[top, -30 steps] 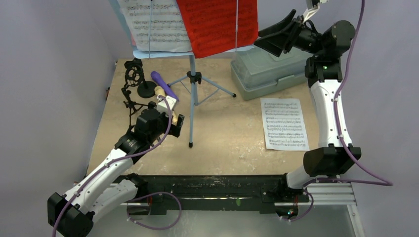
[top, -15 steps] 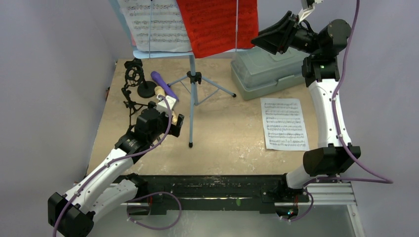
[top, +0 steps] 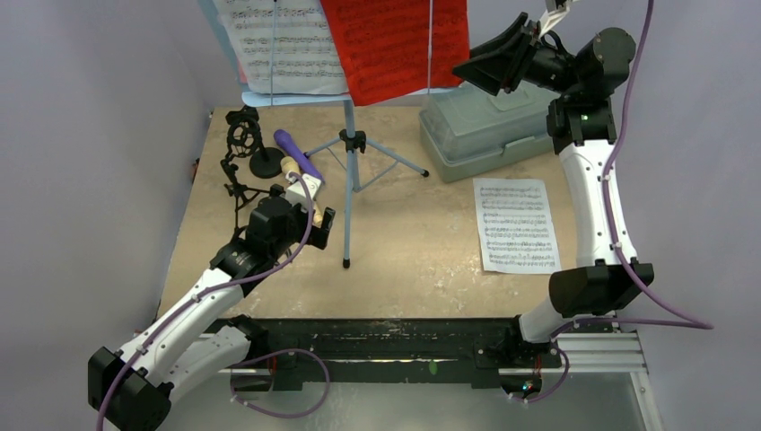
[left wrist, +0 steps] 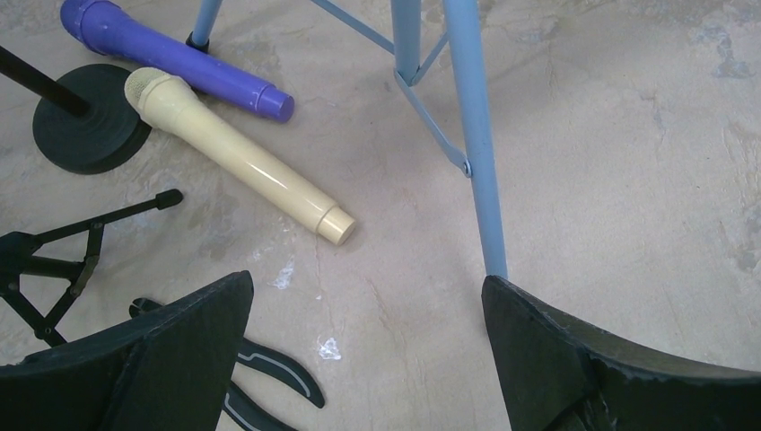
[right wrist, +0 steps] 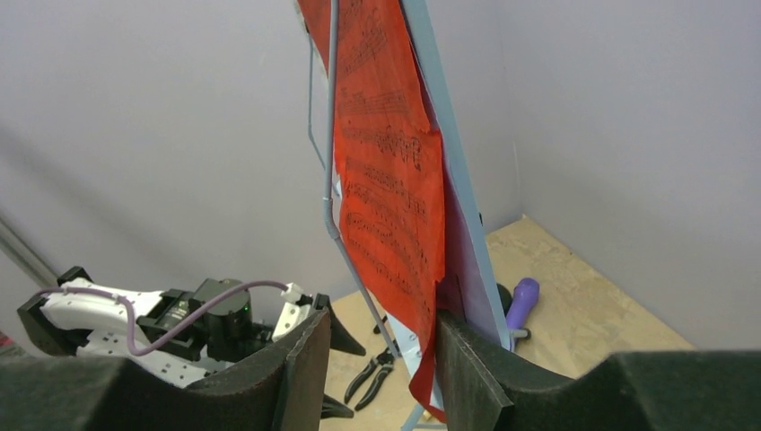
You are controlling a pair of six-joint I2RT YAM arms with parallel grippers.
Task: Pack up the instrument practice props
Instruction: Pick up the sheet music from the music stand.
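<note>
— At the right edge of the rack (top: 350, 153), what is your right gripper (right wrist: 377, 332) doing?

— Its jaws stand partly apart, and the edge of the red page (right wrist: 386, 180) shows in the gap between them. I see space on one side, so I judge it is not pinched yet.

— Where does the page sit?

— It leans on the rack's face, behind a thin wire (right wrist: 325, 180) that keeps it there. A white page (top: 283, 45) leans on the rack's left half.

— How will it handle?

— I think it is very light and soft. It will bend, and it can crease or tear if I pull hard. It may also catch on the wire. I would take it at the free right edge, near the lower corner, with a flat pinch. Then I would slide it sideways, away from the rack.

— Could the rack move?

— Probably. It stands on thin legs and looks easy to tip.

— And the left gripper (left wrist: 363, 287)?

— Wide apart, holding nothing, low beside the rack's near leg. The tan mic (left wrist: 238, 153) lies just left of that leg.
</note>
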